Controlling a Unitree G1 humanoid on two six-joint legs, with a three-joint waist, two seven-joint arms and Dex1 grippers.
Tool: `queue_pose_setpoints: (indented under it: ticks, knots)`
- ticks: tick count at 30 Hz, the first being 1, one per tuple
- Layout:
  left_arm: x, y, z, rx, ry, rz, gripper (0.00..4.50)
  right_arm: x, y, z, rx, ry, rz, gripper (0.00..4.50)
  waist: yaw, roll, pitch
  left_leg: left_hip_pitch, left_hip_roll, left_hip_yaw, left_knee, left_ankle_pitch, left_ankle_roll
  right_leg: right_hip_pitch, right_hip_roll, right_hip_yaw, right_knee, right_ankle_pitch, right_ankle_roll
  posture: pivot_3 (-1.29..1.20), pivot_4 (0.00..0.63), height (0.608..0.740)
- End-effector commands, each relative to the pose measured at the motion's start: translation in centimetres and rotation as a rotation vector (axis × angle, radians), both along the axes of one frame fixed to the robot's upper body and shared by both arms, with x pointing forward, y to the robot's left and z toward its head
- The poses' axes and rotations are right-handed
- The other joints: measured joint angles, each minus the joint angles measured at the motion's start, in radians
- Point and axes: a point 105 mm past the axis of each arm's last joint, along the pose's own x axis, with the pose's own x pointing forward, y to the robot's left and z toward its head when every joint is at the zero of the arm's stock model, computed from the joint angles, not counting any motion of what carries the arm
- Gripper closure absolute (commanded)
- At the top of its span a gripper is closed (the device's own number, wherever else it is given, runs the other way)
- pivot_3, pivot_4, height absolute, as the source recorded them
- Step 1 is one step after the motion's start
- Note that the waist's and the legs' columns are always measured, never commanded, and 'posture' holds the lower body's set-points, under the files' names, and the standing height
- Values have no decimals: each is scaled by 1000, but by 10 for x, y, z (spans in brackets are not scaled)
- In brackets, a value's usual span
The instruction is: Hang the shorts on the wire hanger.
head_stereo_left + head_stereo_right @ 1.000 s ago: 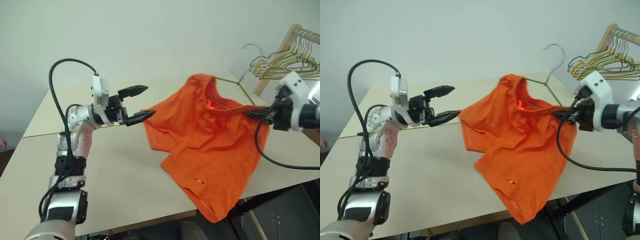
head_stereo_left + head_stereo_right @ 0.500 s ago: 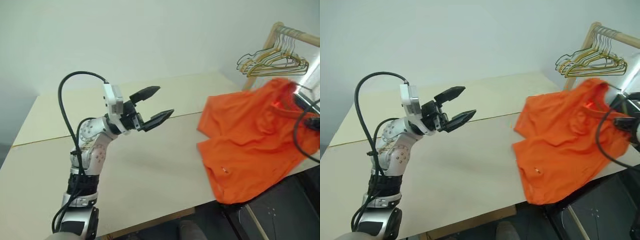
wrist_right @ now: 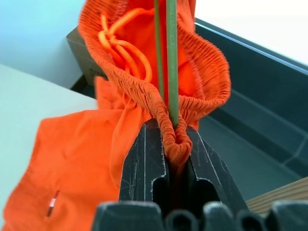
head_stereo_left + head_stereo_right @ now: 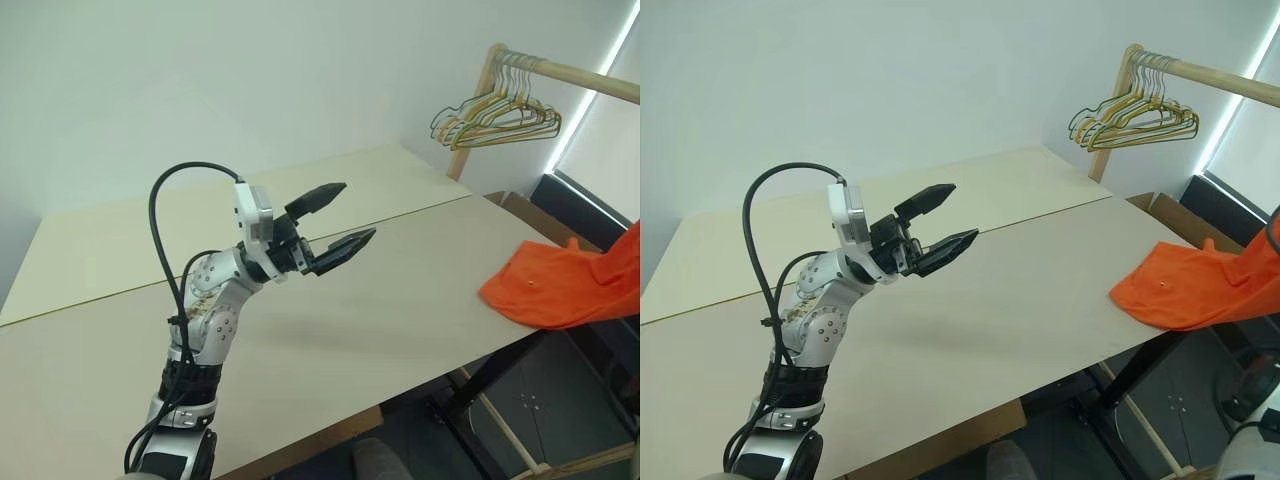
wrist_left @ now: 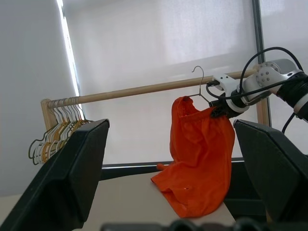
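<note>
**A:** One pinch is carrying everything right now. The right gripper (image 3: 169, 144) is clamping its two fingers tight on a fold of the waistband of the shorts (image 5: 198, 159) with the wire hanger (image 3: 171, 57) running up through that same fold. The shorts are hanging off the hanger out past the table's (image 4: 400, 290) right edge, up near the wooden rail (image 5: 144, 89), and the bottom leg is dragging over the table corner.

**B:** And the left gripper (image 4: 338, 222)?

**A:** Wide open, holding nothing, hovering above the middle of the table — well apart from the shorts, so it isn't backing anything up.

**B:** So what's the risk?

**A:** I'm guessing a few. The elastic is bunching in the pinch, so it could slide out and the whole thing would be dropping to the floor. The trailing leg might be snagging on the table edge and tugging the cloth off the wire. And the hook (image 5: 197, 72) is sitting right by the rail — I can't tell if it's actually over it — so letting go early could be dumping hanger and all.
</note>
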Motion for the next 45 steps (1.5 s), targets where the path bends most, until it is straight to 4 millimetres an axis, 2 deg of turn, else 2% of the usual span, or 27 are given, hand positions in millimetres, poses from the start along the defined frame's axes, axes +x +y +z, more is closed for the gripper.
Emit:
queue_pose_setpoints:
  ticks: [1,5,9,15,22,31,35,45]
  knots:
    - [-6,0,11,-9,-50,2,0,6,-10,26,-85,-95,-51,4443,0,0,1,4,0,0,-1,0,0,3,0,0,-1,0,0,-260,0,740]
    - [-10,-1,9,1,-58,-8,0,12,-21,32,-82,-125,-86,4443,1,1,1,10,0,0,-7,-4,7,9,-1,0,-7,-1,1,-239,0,740]
    - [-12,-3,6,16,-62,-12,0,12,-27,37,-40,-178,-110,4443,3,3,1,10,-1,0,-13,0,0,10,-1,0,-14,1,2,-229,0,740]
    - [-14,-1,4,23,-62,-11,0,2,-42,30,-33,-189,-178,4443,16,4,2,9,-1,-1,-17,0,-1,10,0,2,-17,-3,5,-215,0,740]
    - [-16,-1,3,28,-60,-10,0,-2,-46,10,95,-256,-183,4443,32,6,3,9,-1,0,-17,0,0,10,0,3,-18,-3,5,-200,0,740]
    - [-26,-2,0,52,-70,-58,0,-13,-54,7,153,-332,-221,4443,58,6,3,9,-1,0,-17,-1,-1,10,0,3,-19,-3,5,-186,0,740]
    - [-30,-2,-6,97,-70,-77,0,-19,-59,8,144,-342,-228,4443,65,6,3,8,-1,0,-17,-1,-1,10,0,3,-19,-3,5,-193,0,740]
    - [-42,-1,-7,155,-41,-157,0,-24,-61,11,131,-330,-215,4443,72,9,4,8,-1,0,-18,-1,0,10,0,3,-20,-4,4,-218,0,740]
